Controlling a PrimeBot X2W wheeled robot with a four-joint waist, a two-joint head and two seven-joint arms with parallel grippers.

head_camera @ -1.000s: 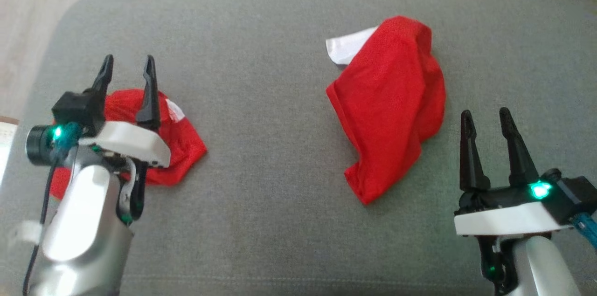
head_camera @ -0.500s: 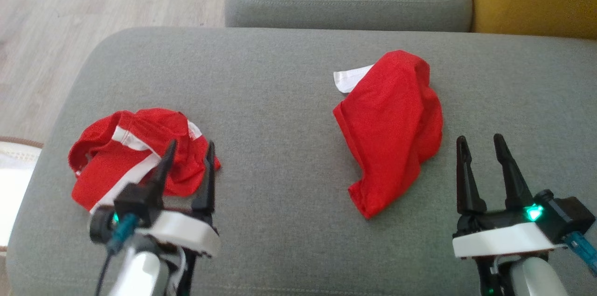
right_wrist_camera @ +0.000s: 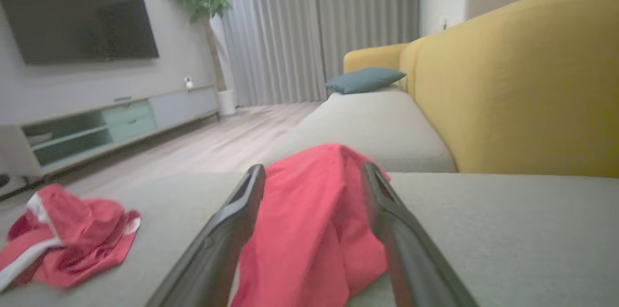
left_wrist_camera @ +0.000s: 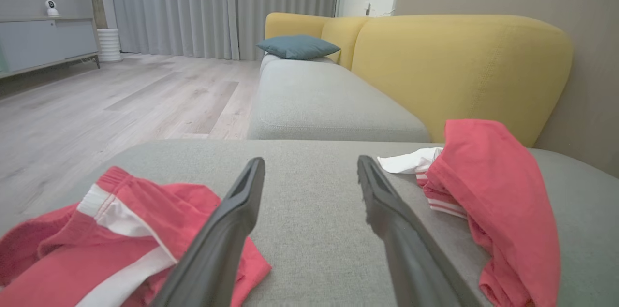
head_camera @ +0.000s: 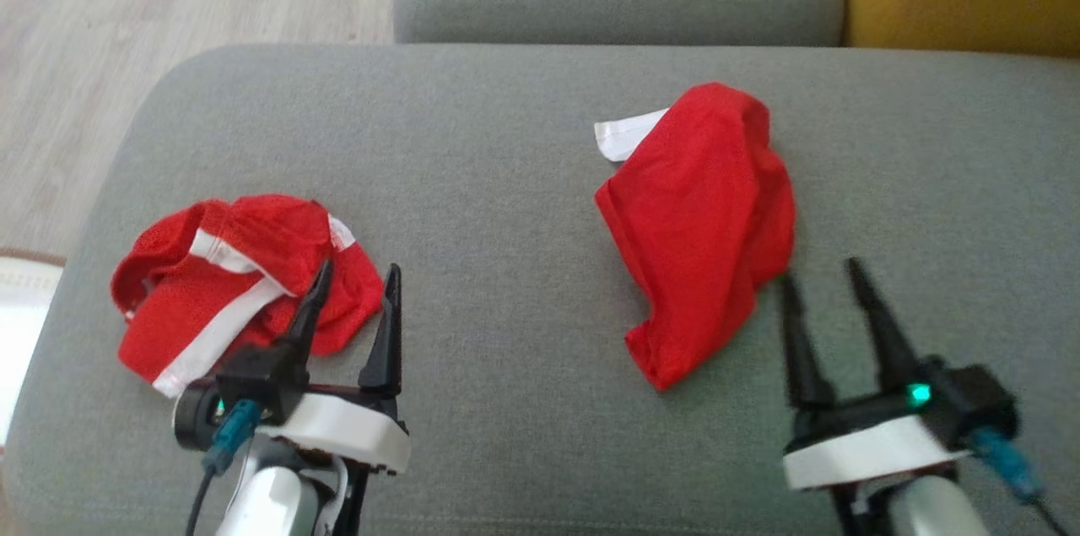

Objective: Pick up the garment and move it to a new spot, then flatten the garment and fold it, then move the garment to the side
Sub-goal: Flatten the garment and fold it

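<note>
Left claw (head_camera: 359, 269) and right claw (head_camera: 820, 272) stand wide open, both empty; the right wrist view adds a television (right_wrist_camera: 77, 17) at upper left.

Soft, even daylight fills the room, brightest at the white wall beyond the grey sofa seat (head_camera: 506, 181); shadows on that seat are faint. Seen from the head, the right gripper (head_camera: 820, 272) smears with motion blur. The right wrist view is hazy throughout, the left wrist view crisper.

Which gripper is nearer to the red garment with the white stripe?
Left. The left gripper is at the right edge of the striped garment; the right gripper is across the sofa, beside the plain red garment.
</note>
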